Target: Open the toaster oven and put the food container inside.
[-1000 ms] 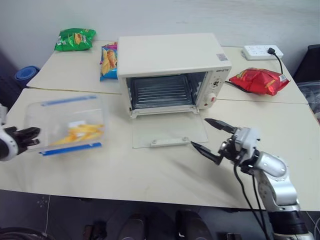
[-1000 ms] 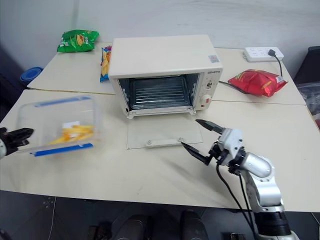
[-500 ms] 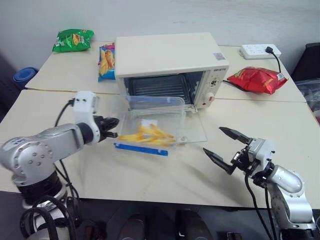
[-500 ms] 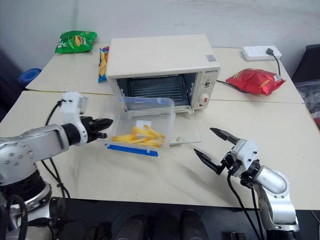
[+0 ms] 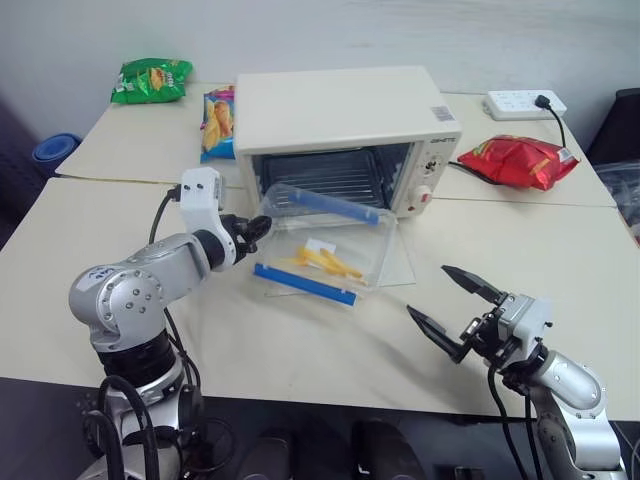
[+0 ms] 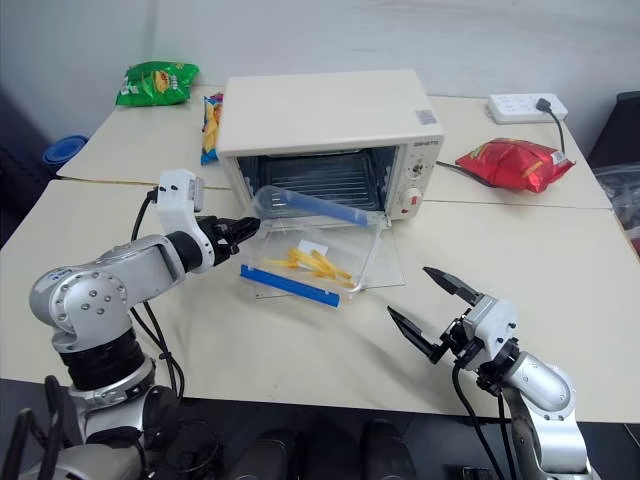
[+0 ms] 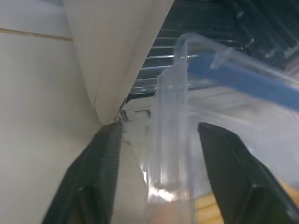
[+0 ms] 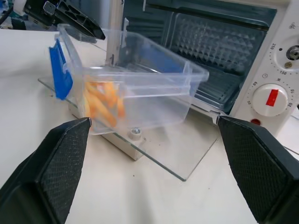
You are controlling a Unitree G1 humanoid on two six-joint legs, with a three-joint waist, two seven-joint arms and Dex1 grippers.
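On the bench [image 5: 560, 240], the food container [image 5: 325, 245] tilts at the open toaster oven [image 5: 345, 135]; left gripper [image 5: 258, 228] jaws straddle its edge with gaps; right gripper [image 5: 458, 308] jaws gape empty.

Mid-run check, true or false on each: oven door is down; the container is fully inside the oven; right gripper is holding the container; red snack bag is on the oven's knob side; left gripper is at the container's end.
1. The toaster oven door is open and lies flat. True.
2. The food container is fully inside. False: it sits tilted on the open door, its far end at the oven mouth.
3. The right gripper holds the container. False: it is open and apart from it.
4. The red snack bag lies on the oven's knob side. True.
5. The left gripper is at the container's end. True.
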